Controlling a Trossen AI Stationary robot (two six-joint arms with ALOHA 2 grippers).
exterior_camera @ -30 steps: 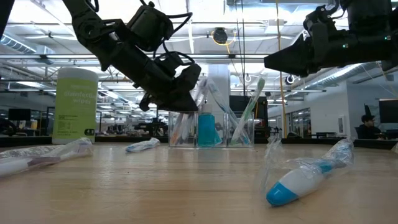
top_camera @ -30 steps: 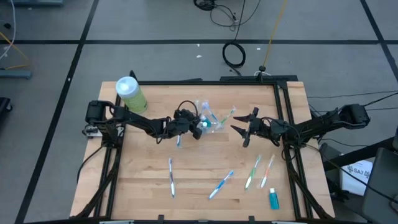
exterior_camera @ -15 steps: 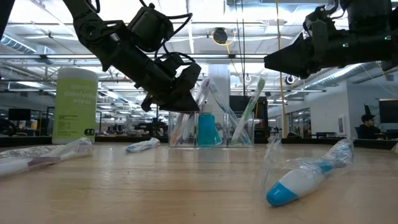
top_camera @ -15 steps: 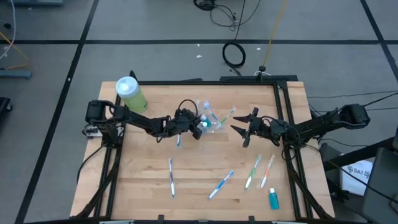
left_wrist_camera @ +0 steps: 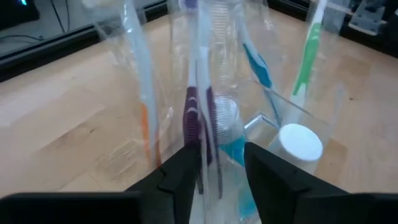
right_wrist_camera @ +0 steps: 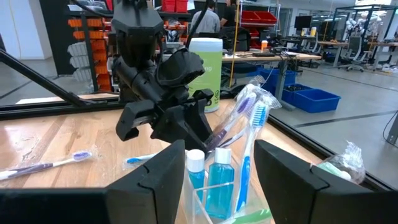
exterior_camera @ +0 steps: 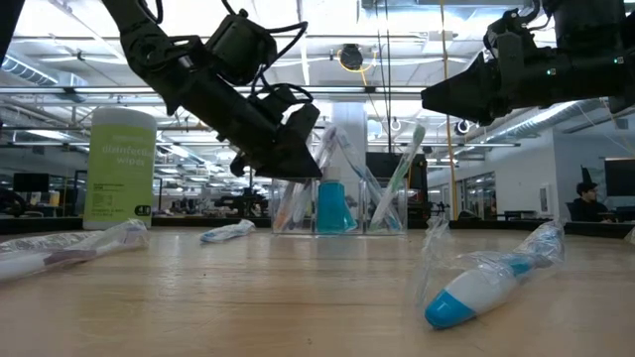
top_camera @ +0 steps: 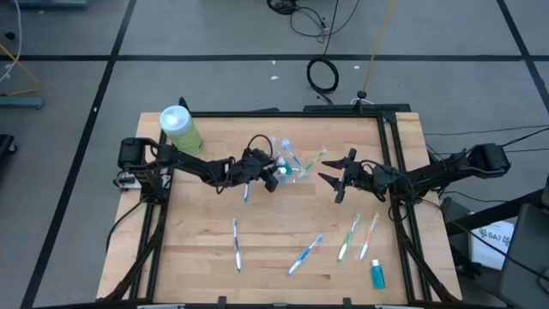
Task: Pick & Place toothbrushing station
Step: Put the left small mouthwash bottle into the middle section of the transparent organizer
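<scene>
A small clear cup stands at the table's middle far part. It holds several wrapped toothbrushes and teal white-capped tubes. My left gripper is at the cup's left side, opening around a wrapped purple toothbrush that slants up over the cup. My right gripper hovers open and empty just right of the cup and above the table; it also shows in the low view. My left gripper is letting go of the purple toothbrush's wrapped handle between its two fingers. The fingers come slanting down from the table's left. The brush stands slanted, head up above the cup. The fingers hide its lower end.
A large green white-lidded canister stands at the far left. Loose toothbrushes lie on the near half. Another toothbrush lies under my left arm. A teal tube lies near the right front corner.
My left gripper has opened slightly, letting go of the purple toothbrush.
</scene>
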